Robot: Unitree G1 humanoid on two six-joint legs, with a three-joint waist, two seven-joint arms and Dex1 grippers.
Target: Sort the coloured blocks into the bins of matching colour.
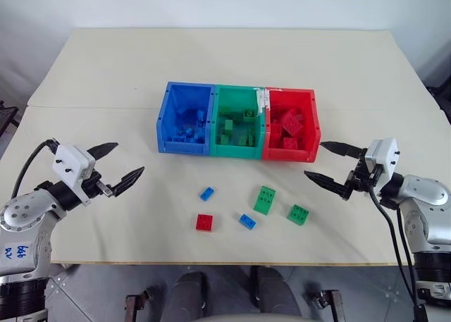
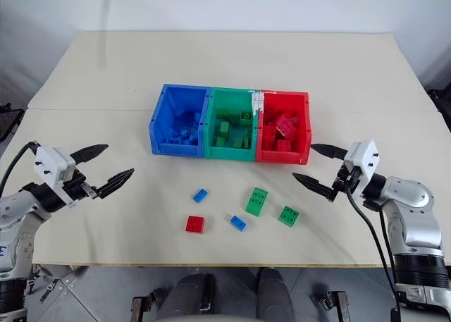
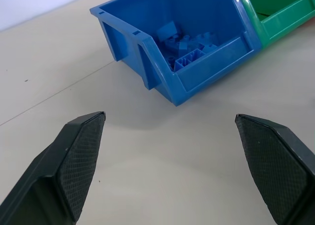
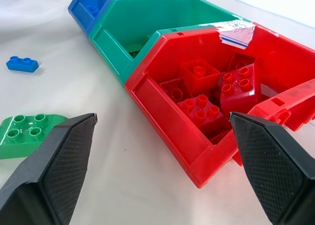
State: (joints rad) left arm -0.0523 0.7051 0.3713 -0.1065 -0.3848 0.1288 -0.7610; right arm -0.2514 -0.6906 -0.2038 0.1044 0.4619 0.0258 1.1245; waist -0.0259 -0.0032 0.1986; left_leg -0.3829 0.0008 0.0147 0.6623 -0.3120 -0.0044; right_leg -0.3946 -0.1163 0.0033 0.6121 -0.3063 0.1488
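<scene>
The bins (image 4: 162, 102) and studded blocks (image 4: 24, 134) are glossy moulded plastic, the table (image 1: 232, 61) matt and smooth, and the black fingers (image 4: 59, 171) carry finely textured pads.

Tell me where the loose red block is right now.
In the left eye view the red block lies on the table, in front of the blue bin, nearest the robot. A small blue block lies just beyond it, another to its right.

Beige table (image 1: 106, 68), white wall (image 1: 211, 1)
</scene>
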